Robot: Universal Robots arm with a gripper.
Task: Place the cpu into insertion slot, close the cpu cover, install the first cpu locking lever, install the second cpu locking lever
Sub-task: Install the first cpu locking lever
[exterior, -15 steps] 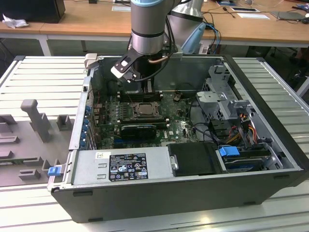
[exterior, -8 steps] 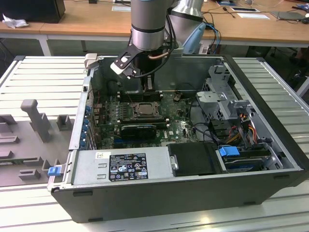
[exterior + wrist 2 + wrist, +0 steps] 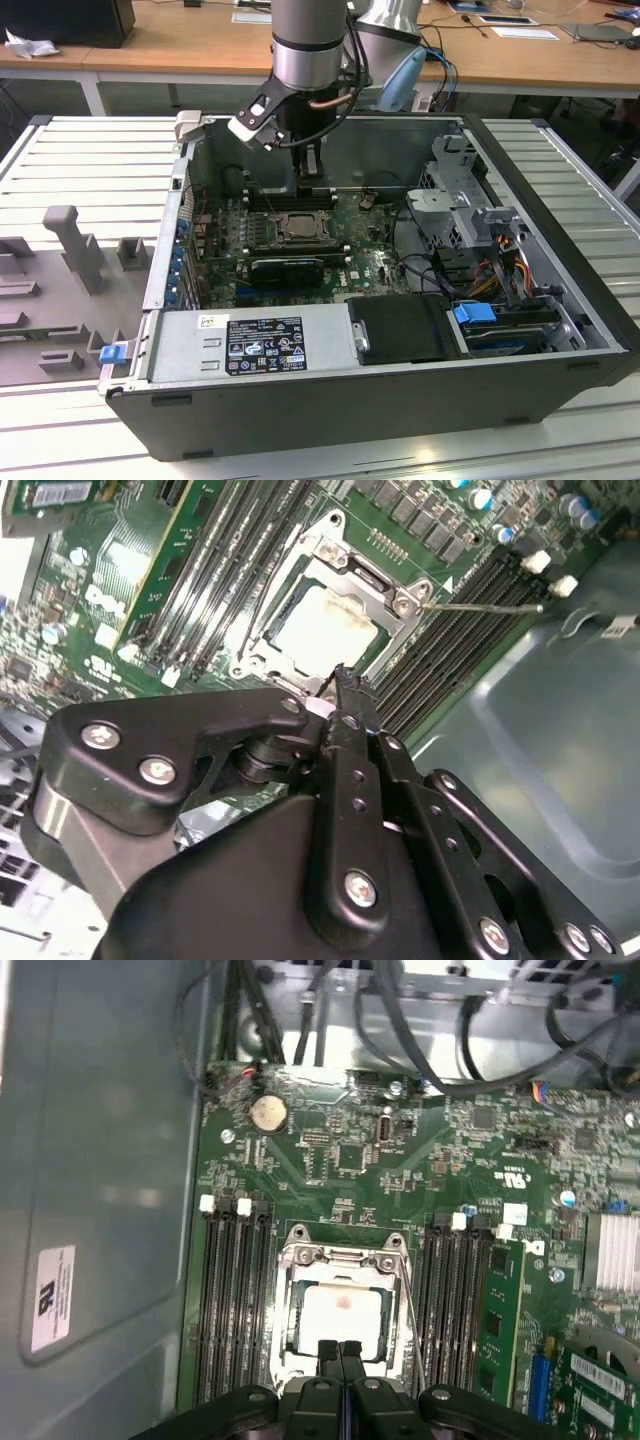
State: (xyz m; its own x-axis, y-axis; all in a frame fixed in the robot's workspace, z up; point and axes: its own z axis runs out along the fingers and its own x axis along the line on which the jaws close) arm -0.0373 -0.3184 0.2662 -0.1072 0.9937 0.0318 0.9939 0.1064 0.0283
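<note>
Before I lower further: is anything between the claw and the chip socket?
Nothing visible. The claw hangs just over the socket's edge, with its metal cover down over the chip; memory slots flank it on both sides.

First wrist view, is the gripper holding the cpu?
No, the cpu lies in the insertion slot; the gripper is shut on nothing.

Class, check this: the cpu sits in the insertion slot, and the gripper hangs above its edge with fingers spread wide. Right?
One slip. The cpu sits in the insertion slot and the gripper hangs above its edge, but with fingers pressed shut, as the first wrist view shows.
</note>
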